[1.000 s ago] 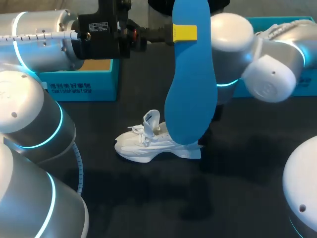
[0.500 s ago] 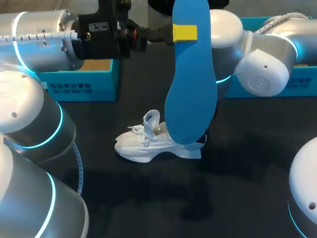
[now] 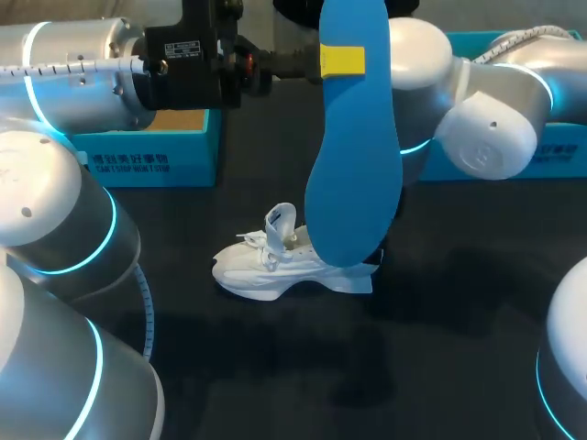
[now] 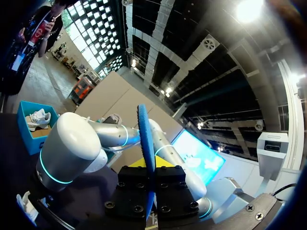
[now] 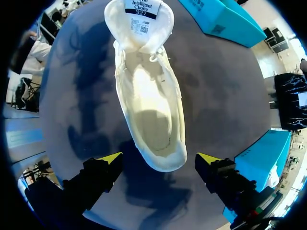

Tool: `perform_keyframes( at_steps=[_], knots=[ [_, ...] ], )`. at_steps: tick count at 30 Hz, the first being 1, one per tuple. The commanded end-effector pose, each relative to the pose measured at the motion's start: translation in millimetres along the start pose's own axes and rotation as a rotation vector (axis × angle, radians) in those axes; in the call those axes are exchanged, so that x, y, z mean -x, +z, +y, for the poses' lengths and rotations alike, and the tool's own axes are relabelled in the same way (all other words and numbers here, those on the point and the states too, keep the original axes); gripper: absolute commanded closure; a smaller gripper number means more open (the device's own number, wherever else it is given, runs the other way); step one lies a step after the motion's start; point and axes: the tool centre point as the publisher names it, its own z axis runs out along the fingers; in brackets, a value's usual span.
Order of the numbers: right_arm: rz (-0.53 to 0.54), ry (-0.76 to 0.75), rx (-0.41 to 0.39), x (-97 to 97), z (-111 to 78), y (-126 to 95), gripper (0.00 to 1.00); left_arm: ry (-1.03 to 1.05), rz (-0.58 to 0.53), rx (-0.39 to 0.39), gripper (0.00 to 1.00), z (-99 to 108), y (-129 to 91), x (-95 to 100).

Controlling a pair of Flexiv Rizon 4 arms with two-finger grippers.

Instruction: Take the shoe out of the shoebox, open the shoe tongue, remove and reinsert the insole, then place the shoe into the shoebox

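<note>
My left jaws grip the blue insole (image 3: 353,156), held upright above the white shoe (image 5: 151,110) at mid-surface (image 3: 275,367). My right jaws hang released over its heel. Teal shoeboxes (image 3: 151,151) line the far edge.

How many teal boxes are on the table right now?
2. One teal box lies far left under my left arm; the other teal box far right, partly hidden behind my right arm.
</note>
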Motion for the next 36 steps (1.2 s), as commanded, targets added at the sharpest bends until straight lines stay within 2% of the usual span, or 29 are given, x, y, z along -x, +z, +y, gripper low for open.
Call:
perform_keyframes(
  at_steps=[1,7,9,13,17,24,36],
  knots=[
    [-0.002,0.000,0.000,-0.6,-0.3,0,0.00,0.000,-0.002,-0.001,1.00,1,1,-0.1],
    [-0.002,0.000,0.000,-0.6,-0.3,0,0.00,0.000,-0.002,-0.001,1.00,1,1,-0.1],
    [-0.024,-0.018,0.015,5.4,13.0,-9,0.00,0.000,-0.002,-0.001,1.00,1,1,-0.1],
    [-0.039,-0.040,0.034,16.7,27.2,-14,0.00,0.000,-0.002,-0.001,1.00,1,1,-0.1],
    [-0.031,-0.075,0.034,29.2,42.4,-10,0.00,0.000,-0.002,-0.001,1.00,1,1,-0.1],
    [-0.004,-0.124,0.048,37.7,63.0,3,0.00,0.000,-0.002,-0.001,1.00,1,1,-0.1],
    [0.031,-0.152,0.035,39.7,76.1,34,0.00,0.000,-0.002,-0.001,1.00,1,1,-0.1]
  ],
)
